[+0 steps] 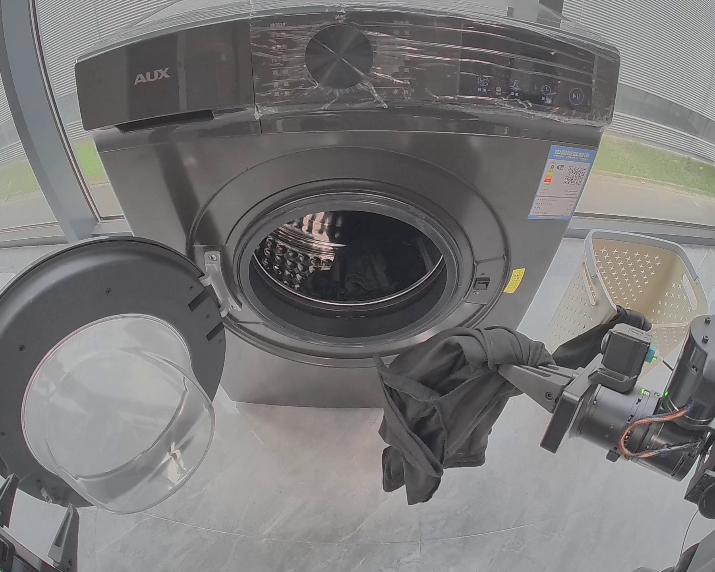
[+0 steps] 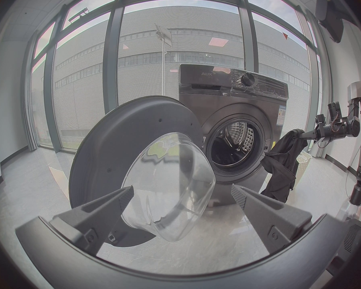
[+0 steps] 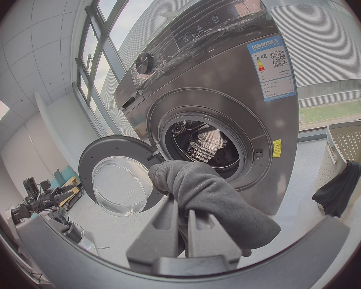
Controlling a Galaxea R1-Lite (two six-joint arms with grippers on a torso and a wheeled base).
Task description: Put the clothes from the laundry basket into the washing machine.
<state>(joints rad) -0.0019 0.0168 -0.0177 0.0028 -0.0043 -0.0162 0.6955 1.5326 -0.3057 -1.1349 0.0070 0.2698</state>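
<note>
Your right tool (image 1: 507, 372) is clamped on the dark garment (image 1: 441, 411), just below and right of the opening of the washing machine (image 1: 342, 160); it hangs lengthwise toward the floor. The right wrist view adds a dark cloth (image 3: 337, 189) draped over the rim of the laundry basket (image 3: 349, 141). Your left tool (image 2: 180, 189) stands open by the door (image 2: 120, 141).

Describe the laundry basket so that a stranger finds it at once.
Start at the big grey washing machine, its round door open. On the floor beside it, on the robot's right, stands the laundry basket. It is cream plastic with perforated walls, unlike the dark garment held near it.
</note>
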